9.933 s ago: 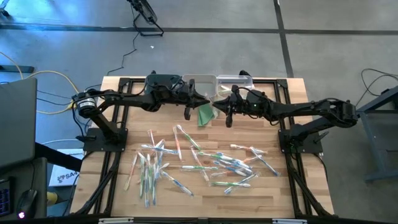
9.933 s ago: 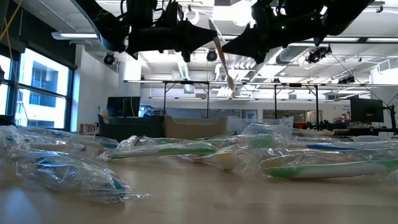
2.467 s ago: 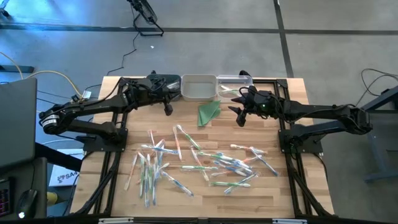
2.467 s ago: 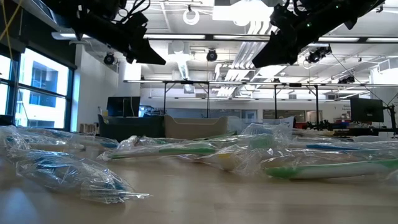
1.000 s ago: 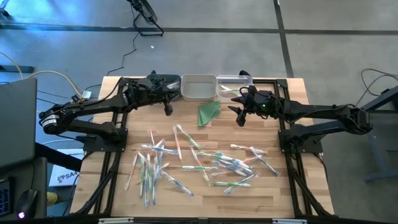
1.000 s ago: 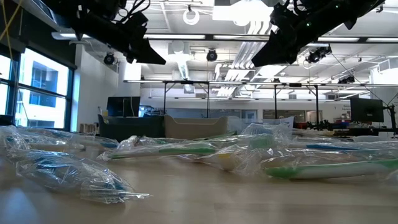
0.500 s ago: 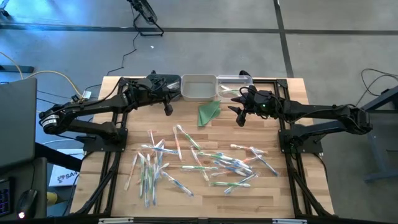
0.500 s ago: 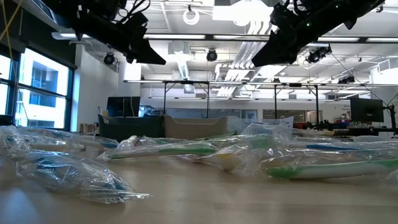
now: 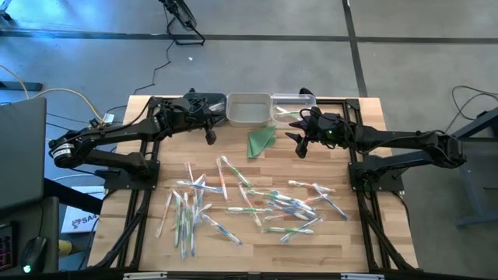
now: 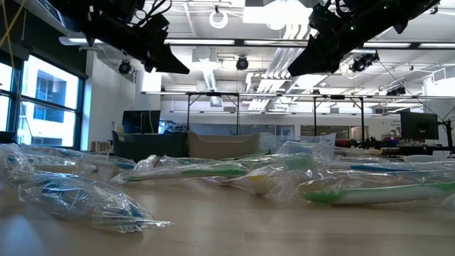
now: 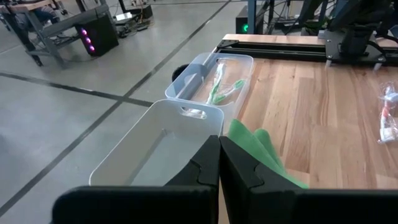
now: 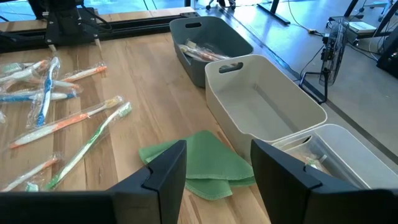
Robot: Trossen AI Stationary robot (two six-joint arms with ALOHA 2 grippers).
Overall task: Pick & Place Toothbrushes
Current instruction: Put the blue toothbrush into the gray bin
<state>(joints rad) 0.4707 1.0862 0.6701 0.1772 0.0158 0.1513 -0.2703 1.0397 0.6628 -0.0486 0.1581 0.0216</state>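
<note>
Many wrapped toothbrushes (image 9: 249, 204) lie scattered flat across the middle of the wooden table, green, blue and orange ones (image 12: 62, 124) among them. A few wrapped ones (image 11: 221, 87) lie in the clear bin (image 9: 296, 101) at the far edge. My left gripper (image 9: 210, 138) hangs shut and empty above the far left of the table, near the white bin (image 11: 155, 146). My right gripper (image 9: 299, 148) hangs open above the far right, its fingers (image 12: 165, 171) on either side of nothing, to the right of a folded green cloth (image 12: 199, 163).
Three bins stand in a row on the far edge: a dark grey one (image 12: 211, 40), the white one (image 9: 249, 109) and the clear one (image 12: 336, 146). The green cloth (image 9: 261, 141) lies flat just in front of them. Bare wood (image 9: 342, 233) shows along the near and right sides.
</note>
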